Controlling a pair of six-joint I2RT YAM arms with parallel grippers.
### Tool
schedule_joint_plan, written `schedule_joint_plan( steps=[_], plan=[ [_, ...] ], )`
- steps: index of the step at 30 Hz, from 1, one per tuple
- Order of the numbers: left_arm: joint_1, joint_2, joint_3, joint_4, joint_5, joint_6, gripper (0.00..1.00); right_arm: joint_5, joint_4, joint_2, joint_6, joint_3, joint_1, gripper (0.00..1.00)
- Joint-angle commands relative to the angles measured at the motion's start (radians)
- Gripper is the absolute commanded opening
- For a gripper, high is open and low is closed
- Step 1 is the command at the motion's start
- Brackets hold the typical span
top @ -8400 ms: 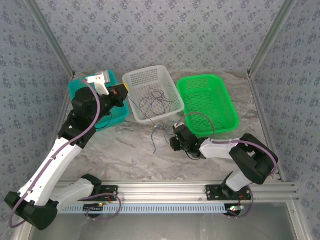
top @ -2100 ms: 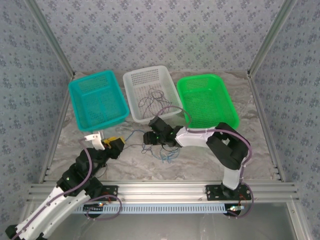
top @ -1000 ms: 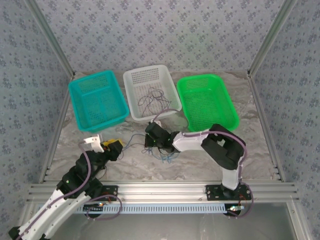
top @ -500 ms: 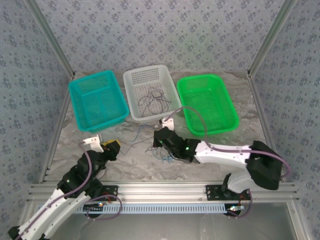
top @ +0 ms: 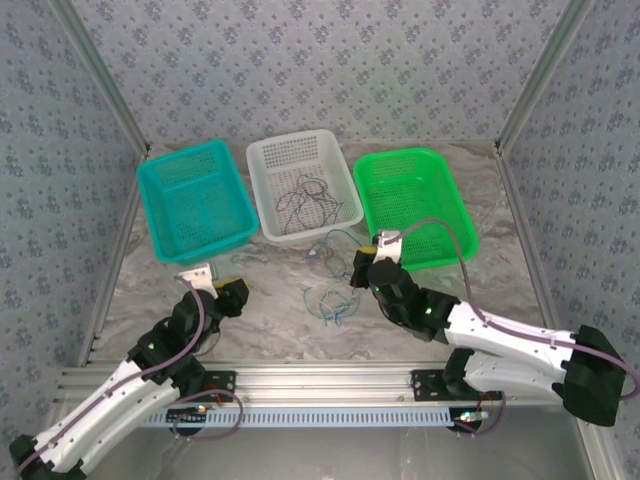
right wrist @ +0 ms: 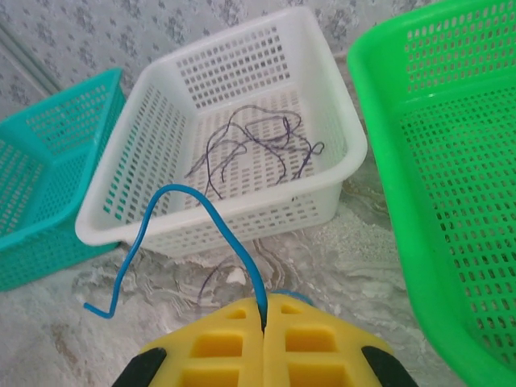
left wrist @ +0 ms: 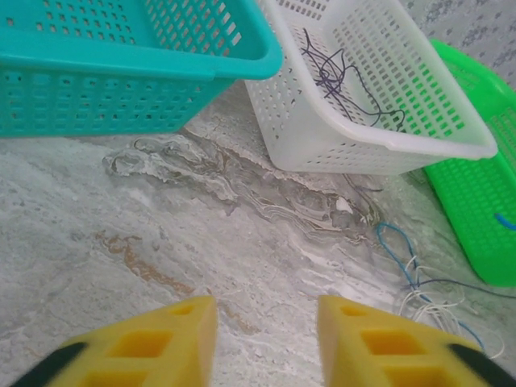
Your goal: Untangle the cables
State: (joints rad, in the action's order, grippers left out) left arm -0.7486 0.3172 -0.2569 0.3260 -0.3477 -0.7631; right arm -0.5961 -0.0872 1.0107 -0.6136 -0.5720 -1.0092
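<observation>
Right claw (right wrist: 264,313) tight on blue cable (right wrist: 176,188)

Dark cables (top: 308,198) lie in the white basket (top: 290,141), a blue cable (top: 333,238) arcs from the right gripper (top: 361,262), and a blue-and-cream tangle (top: 333,303) rests on the table (top: 270,320).

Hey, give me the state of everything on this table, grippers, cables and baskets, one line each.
left gripper: open, holding nothing
right gripper: shut on blue cable
blue cable: pinched, arching up free
dark cables: tangled inside white basket
white basket: upright
loose cables: blue and pale, looped on table
teal basket: upright, empty
green basket: upright, looks empty
</observation>
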Motion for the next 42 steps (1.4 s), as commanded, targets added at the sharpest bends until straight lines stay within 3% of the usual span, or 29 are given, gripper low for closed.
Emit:
schedule_joint_plan(
  steps=[1,5,9,14,18,20,26,32,37,42],
  plan=[
    [-0.007,0.037,-0.015,-0.069,0.011,-0.013,0.49,0.068,-0.043,0.029,0.038,0.006,0.004,0.00],
    [-0.007,0.055,-0.045,-0.126,0.074,0.047,0.57,0.124,-0.106,0.043,0.054,0.027,0.012,0.00],
    [-0.006,0.103,-0.041,-0.335,0.208,0.098,0.63,0.213,-0.136,0.055,0.089,0.021,0.035,0.00],
    [-0.007,0.334,-0.142,-0.468,0.372,0.214,0.66,0.358,-0.155,0.084,0.130,-0.003,0.052,0.00],
    [-0.006,0.567,-0.319,-0.380,0.445,0.341,0.63,0.405,-0.156,0.100,0.155,-0.020,0.053,0.00],
    [-0.007,0.641,-0.348,-0.434,0.489,0.379,0.60,0.408,-0.155,0.097,0.162,-0.021,0.053,0.00],
    [-0.003,0.765,-0.387,-0.472,0.525,0.401,0.54,0.430,-0.168,0.079,0.194,-0.012,0.060,0.00],
    [-0.002,0.792,-0.381,-0.477,0.534,0.403,0.52,0.446,-0.181,0.074,0.201,-0.005,0.069,0.00],
    [-0.003,0.800,-0.372,-0.496,0.560,0.406,0.44,0.469,-0.214,0.065,0.197,0.013,0.074,0.00],
    [-0.004,0.804,-0.371,-0.567,0.620,0.381,0.08,0.473,-0.218,0.067,0.189,0.024,0.075,0.01]
  ],
)
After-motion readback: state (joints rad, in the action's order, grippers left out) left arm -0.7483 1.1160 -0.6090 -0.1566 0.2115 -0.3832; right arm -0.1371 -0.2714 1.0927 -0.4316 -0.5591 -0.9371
